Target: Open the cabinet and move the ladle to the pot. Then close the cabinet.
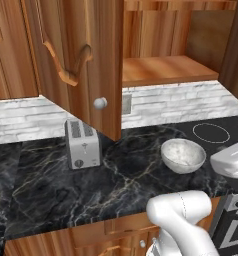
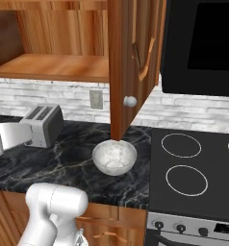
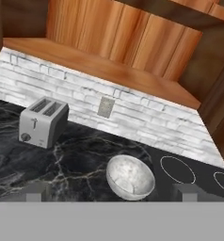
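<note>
The cabinet point(image 1: 161, 55) is seen standing open, with its doors swung out over the counter and its wooden shelf point(image 3: 100, 66) laid bare above and ahead of the gripper point(image 3: 111, 193). The gripper's two grey finger tips are seen at the bottom of the hand view, set well apart with nothing held between them, so the jaws are taken to be spread wide. The left door point(image 1: 78, 55) with its round silver knob point(image 1: 100, 103) is seen in the left base view hanging over the toaster point(image 1: 82, 144); the right door point(image 2: 131, 62) with its own knob point(image 2: 130, 101) is seen in the right base view just above the white speckled bowl point(image 2: 114, 157). In the hand view the bowl lies just ahead of the finger tips on the dark marble counter point(image 3: 71, 160), roughly between them, while the toaster stands farther off toward the left finger's side, near the pale brick backsplash point(image 3: 132, 117). The black stovetop point(image 3: 189, 169) with its ring markings is found beyond the right finger tip. Neither a ladle nor a pot can be made out on the shelf, the counter or the stovetop
</note>
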You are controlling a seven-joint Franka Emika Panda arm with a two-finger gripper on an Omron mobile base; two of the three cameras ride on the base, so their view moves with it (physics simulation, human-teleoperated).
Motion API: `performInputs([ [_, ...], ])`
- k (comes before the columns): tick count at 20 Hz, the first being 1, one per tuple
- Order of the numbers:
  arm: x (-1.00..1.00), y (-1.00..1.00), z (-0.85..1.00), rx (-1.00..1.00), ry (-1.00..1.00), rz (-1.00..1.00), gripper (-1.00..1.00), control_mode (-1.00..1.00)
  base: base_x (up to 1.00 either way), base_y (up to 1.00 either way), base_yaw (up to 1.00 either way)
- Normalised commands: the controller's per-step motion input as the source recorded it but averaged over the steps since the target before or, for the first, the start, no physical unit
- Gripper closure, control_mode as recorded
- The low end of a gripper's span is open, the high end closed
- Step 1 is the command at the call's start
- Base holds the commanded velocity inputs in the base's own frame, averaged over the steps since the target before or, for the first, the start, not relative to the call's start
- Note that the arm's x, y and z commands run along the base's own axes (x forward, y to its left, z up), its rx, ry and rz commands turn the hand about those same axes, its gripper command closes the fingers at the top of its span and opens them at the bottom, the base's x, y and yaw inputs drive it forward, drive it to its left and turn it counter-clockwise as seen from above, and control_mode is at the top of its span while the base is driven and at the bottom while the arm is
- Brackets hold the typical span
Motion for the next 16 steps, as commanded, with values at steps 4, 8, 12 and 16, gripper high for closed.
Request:
performInputs([
  [4,-0.48,0.00,0.24,-0.06,0.05,0.00,-1.00,-1.00,0.00,0.00,0.00],
  [8,-0.44,0.00,0.18,-0.02,0.05,0.00,-1.00,-1.00,0.00,0.00,0.00],
  [12,-0.34,0.00,0.03,0.01,0.00,0.00,-1.00,-1.00,0.00,0.00,0.00],
  [16,-0.19,-0.14,0.00,0.11,0.02,0.00,-1.00,-1.00,0.00,0.00,0.00],
])
